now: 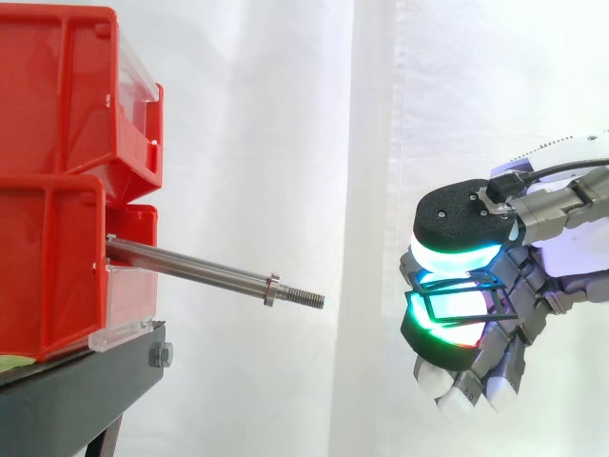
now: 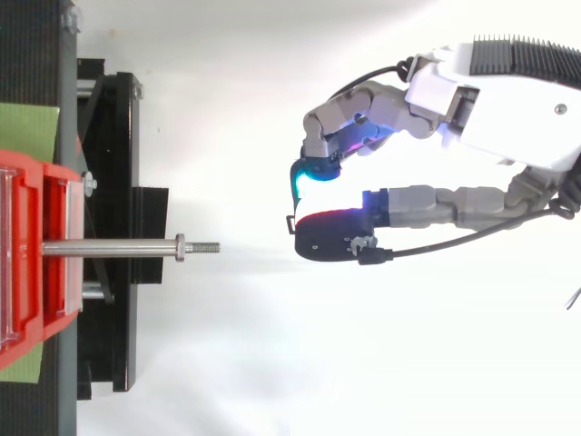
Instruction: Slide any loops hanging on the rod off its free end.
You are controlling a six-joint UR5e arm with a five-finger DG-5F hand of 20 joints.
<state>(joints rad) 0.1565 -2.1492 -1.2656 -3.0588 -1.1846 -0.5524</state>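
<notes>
The thin dark wire loop (image 1: pixel 417 307) sits at the frame's right, pinched between the curled pads of the hand (image 1: pixel 466 221), well apart from the bare rod (image 1: pixel 190 265) at left centre. It is probably light, springy and easily bent, so an edge pinch suits it.

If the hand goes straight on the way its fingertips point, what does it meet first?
Probably the rod, at its threaded tip; the hand, pinching a dark loop, looks roughly in line in both views.

Scene is lit brightly and evenly; curtain (image 1: pixel 285 114) is blown out, faint fold shadows are seen at 12 o'clock.
</notes>
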